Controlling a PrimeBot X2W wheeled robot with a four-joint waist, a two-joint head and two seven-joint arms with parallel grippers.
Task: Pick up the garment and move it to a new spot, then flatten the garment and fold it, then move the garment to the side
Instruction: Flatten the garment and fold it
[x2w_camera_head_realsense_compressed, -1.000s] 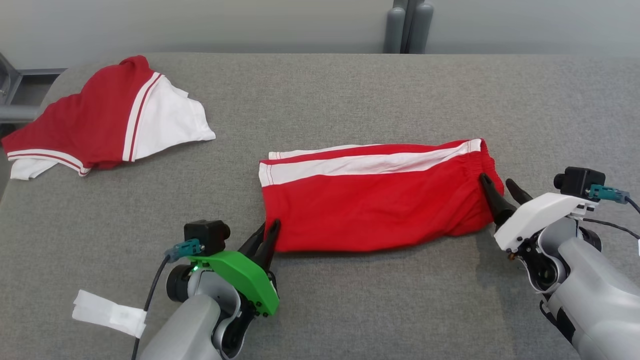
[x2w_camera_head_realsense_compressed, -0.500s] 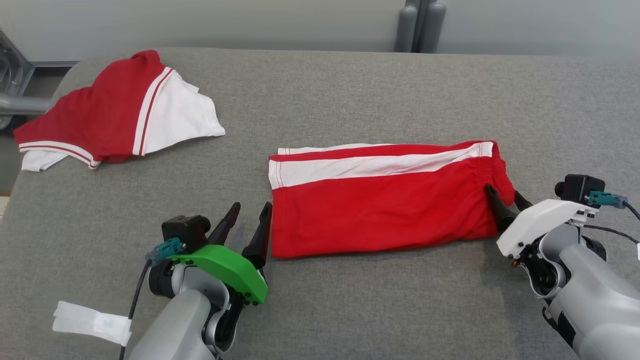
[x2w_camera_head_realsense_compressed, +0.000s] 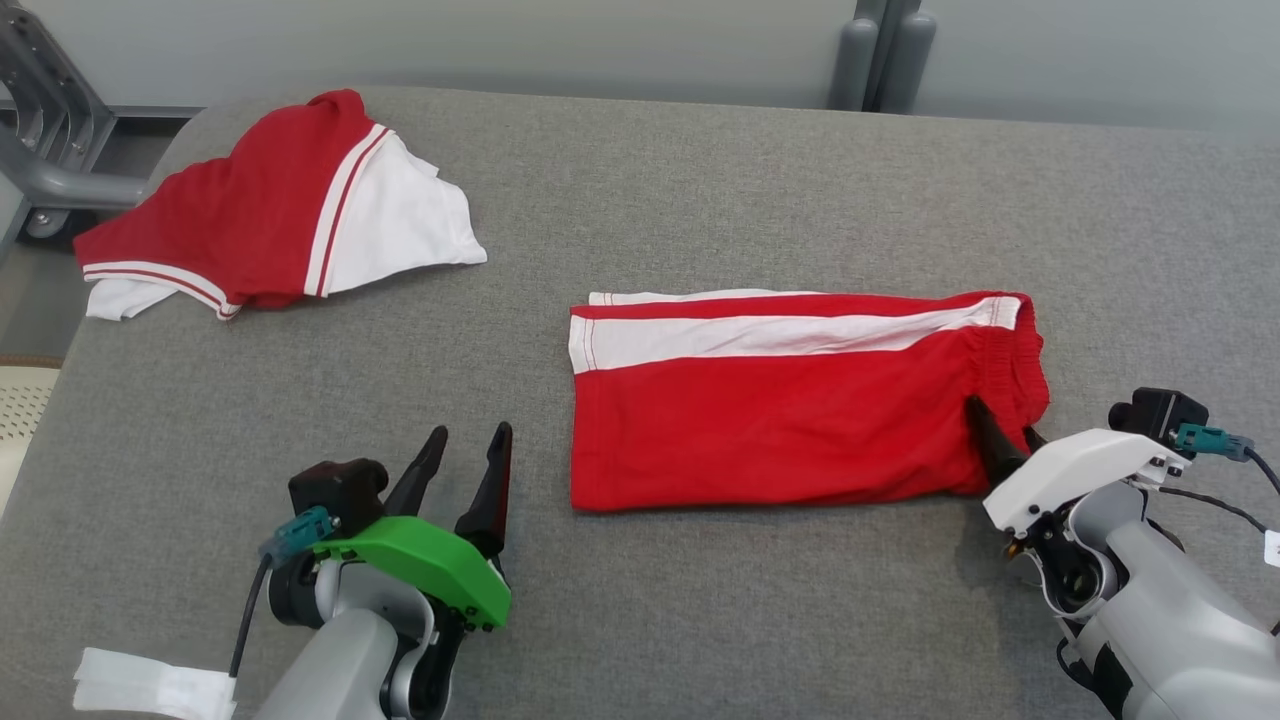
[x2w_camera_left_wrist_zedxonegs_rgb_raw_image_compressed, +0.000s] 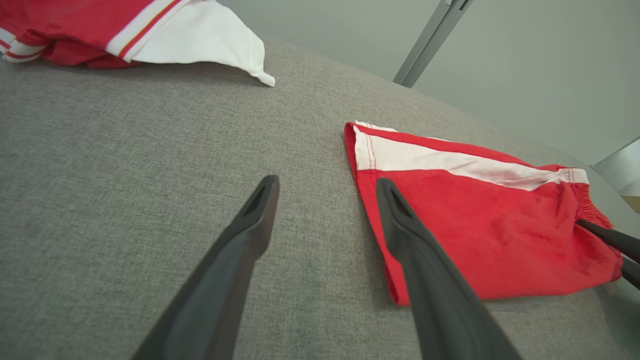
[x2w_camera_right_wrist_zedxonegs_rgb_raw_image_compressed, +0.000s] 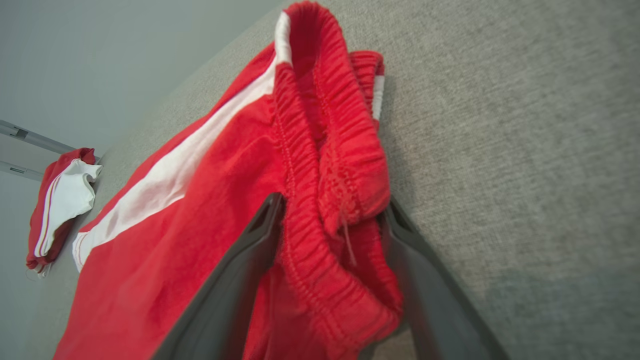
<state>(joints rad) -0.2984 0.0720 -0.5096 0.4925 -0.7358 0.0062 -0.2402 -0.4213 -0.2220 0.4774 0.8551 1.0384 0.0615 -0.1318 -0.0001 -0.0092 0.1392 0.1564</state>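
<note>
Shorts (x2w_camera_head_realsense_compressed: 780, 420) lie folded, right of centre on the table (x2w_camera_head_realsense_compressed: 700, 180). My right gripper (x2w_camera_head_realsense_compressed: 1000, 420) straddles the waistband (x2w_camera_right_wrist_zedxonegs_rgb_raw_image_compressed: 320, 165), jaws wide. The left gripper (x2w_camera_head_realsense_compressed: 470, 430) is spread wide beside the hem, not touching. I'd pinch all layers at the waistband end only before sliding sideways.

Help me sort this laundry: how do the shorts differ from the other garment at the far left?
The shorts lie flat, folded into a rectangle; the other garment lies rumpled. The shorts are mostly red with a white stripe; the other garment has a large white panel. The right gripper straddles the shorts' waistband; nothing touches the other garment. Both are red and white.
</note>
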